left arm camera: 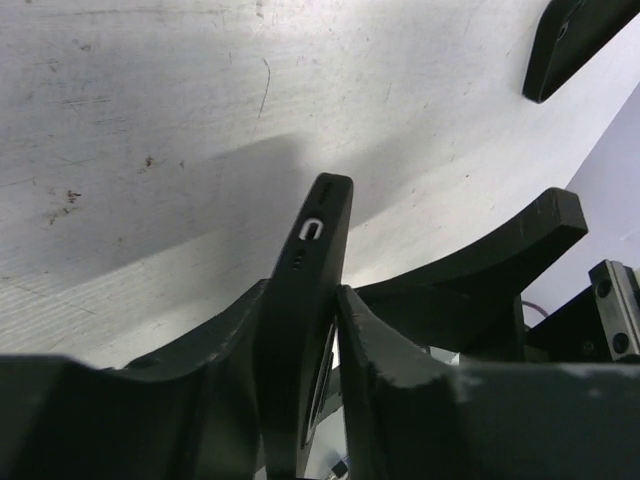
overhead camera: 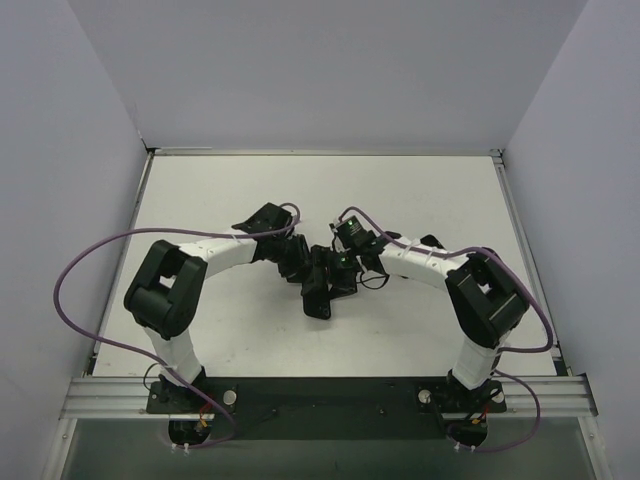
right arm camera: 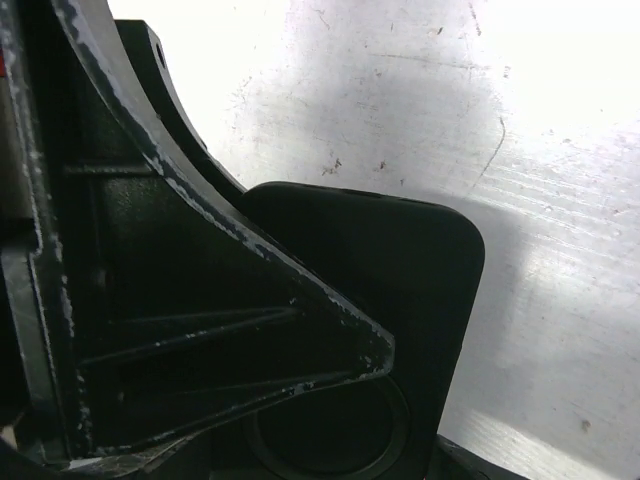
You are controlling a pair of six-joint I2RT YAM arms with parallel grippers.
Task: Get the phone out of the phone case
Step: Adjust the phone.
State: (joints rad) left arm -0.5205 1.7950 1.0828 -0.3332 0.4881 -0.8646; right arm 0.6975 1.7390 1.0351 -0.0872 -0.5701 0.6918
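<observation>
At the left of the top view, the left arm (overhead camera: 205,256) bends in from its base toward the middle of the white tabletop (overhead camera: 250,190), with a purple cable (overhead camera: 62,285) looping out beside it. The left hand (overhead camera: 297,262) is clenched on the phone case (overhead camera: 318,292), a black slab held between the two arms at the centre of the tabletop, well apart from every edge.

From the left wrist, the case shows edge-on and upright. Both dark fingers (left arm camera: 225,345) press its flat sides, one on each face, and the narrow end with a small pale U-shaped port cutout (left arm camera: 309,230) sticks out past the fingertips. A shadow lies on the scratched tabletop under it; whether the far end touches the surface I cannot tell. Just right of the case, a curved black finger (left arm camera: 500,255) of the other arm arches nearby, reaching in to the case behind the left fingertip. A dark rounded shape (left arm camera: 575,40) fills the upper right corner, too cropped to name.

Right of the case, the right hand (overhead camera: 344,276) meets it from the opposite side. From the right wrist, one ribbed finger (right arm camera: 200,300) crosses in front of the flat back of the case (right arm camera: 415,260), whose rounded corner points toward the tabletop, and a circular ring (right arm camera: 330,435) shows on the back at the bottom edge. The second finger is hidden, so I cannot tell whether this hand is clenched or released. The right arm (overhead camera: 430,264) runs back to its base at the lower right.
</observation>
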